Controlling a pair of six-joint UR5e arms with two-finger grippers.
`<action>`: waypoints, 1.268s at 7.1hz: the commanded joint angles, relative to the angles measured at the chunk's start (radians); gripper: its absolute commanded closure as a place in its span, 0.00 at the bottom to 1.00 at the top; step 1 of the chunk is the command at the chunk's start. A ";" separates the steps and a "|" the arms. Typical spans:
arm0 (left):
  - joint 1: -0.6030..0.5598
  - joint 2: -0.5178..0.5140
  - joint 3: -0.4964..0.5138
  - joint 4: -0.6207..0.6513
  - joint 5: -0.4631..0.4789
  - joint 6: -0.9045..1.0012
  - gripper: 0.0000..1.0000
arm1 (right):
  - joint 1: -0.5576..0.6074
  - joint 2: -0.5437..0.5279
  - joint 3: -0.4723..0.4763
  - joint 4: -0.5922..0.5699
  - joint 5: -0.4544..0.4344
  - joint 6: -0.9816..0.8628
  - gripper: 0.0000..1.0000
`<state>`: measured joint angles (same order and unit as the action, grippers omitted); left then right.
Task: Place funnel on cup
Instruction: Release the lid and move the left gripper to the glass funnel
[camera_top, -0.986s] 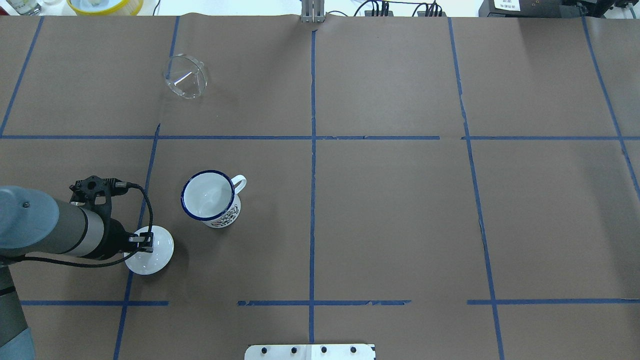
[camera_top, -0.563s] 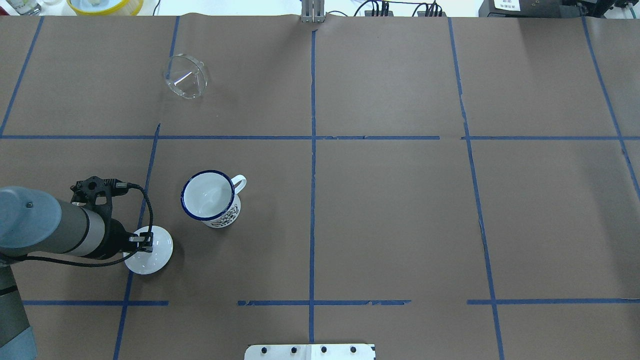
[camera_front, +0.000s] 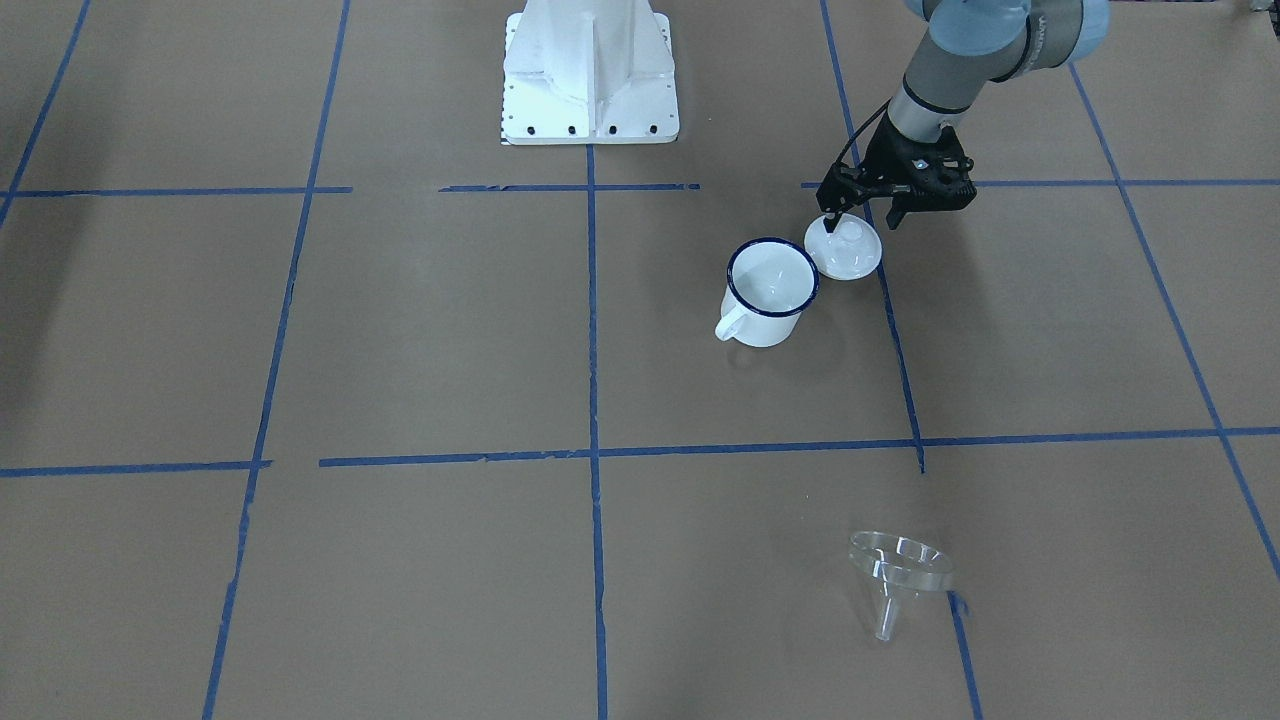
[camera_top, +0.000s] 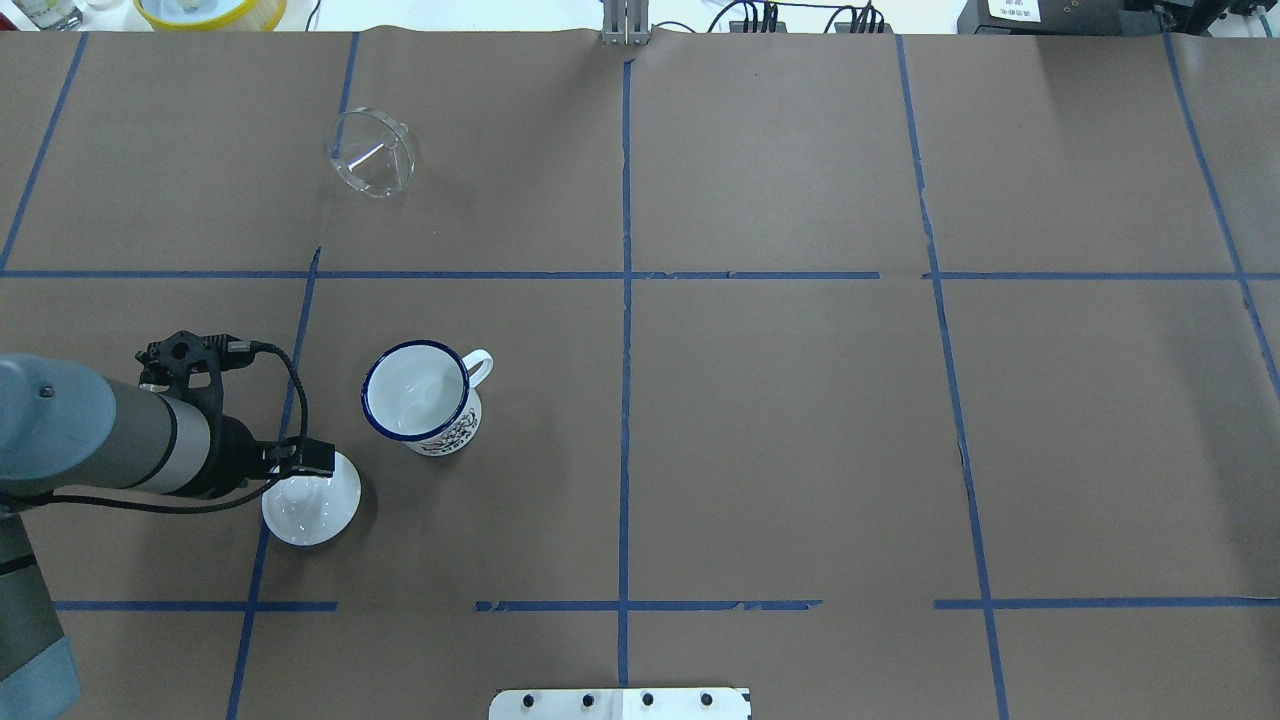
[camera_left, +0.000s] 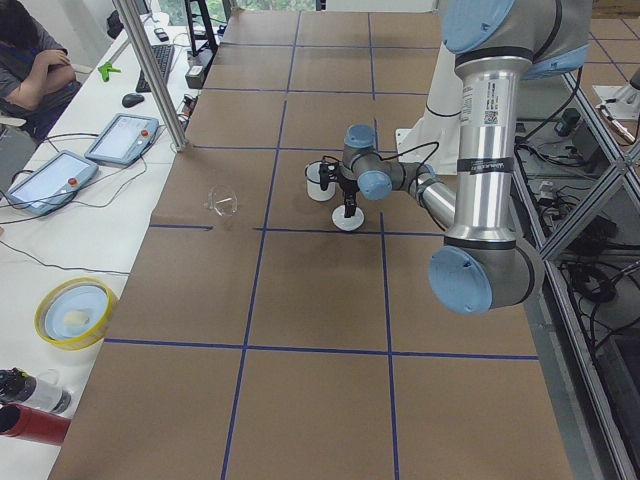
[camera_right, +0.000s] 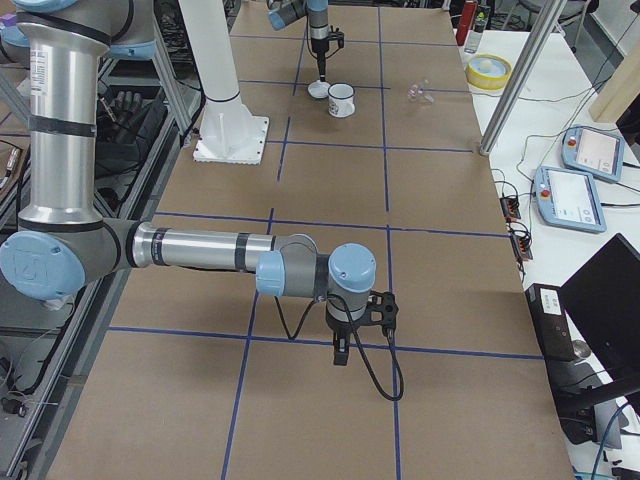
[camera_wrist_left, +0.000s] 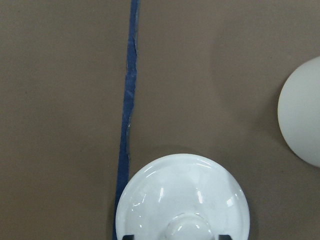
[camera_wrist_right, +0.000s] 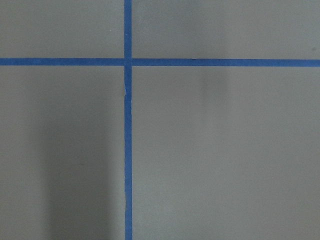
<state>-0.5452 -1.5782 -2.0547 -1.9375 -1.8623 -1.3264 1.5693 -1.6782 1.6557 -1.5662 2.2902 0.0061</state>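
Observation:
The clear funnel (camera_top: 370, 165) lies on its side at the far left of the table, also in the front view (camera_front: 897, 572). The white mug with a blue rim (camera_top: 415, 392) stands upright and empty nearer to me (camera_front: 768, 290). My left gripper (camera_top: 305, 468) hangs just above a white domed lid (camera_top: 311, 510), left of the mug. In the front view its fingers (camera_front: 829, 218) stand apart on either side of the knob, open (camera_front: 860, 218). My right gripper (camera_right: 340, 350) shows only in the right side view, over bare paper. I cannot tell its state.
The lid (camera_front: 843, 248) rests on the table close beside the mug, on a blue tape line (camera_wrist_left: 126, 125). Brown paper with a blue tape grid covers the table. The robot's white base (camera_front: 590, 70) stands at the near middle. A yellow bowl (camera_top: 210, 10) sits beyond the far edge.
My left gripper has opened and let go of the lid's knob and has drawn back a little. The lid now sits slightly further right. Funnel and mug have not moved.

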 joint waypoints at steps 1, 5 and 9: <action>-0.204 -0.046 -0.018 0.002 0.003 -0.007 0.00 | 0.000 0.000 0.000 0.000 0.000 0.000 0.00; -0.283 -0.288 0.138 -0.068 0.150 -0.648 0.00 | 0.000 0.000 0.001 0.000 0.000 0.000 0.00; -0.277 -0.436 0.632 -0.551 0.317 -0.847 0.00 | 0.000 0.000 0.001 0.000 0.000 0.000 0.00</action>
<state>-0.8232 -1.9962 -1.5348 -2.3563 -1.5812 -2.1590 1.5693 -1.6782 1.6557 -1.5662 2.2902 0.0061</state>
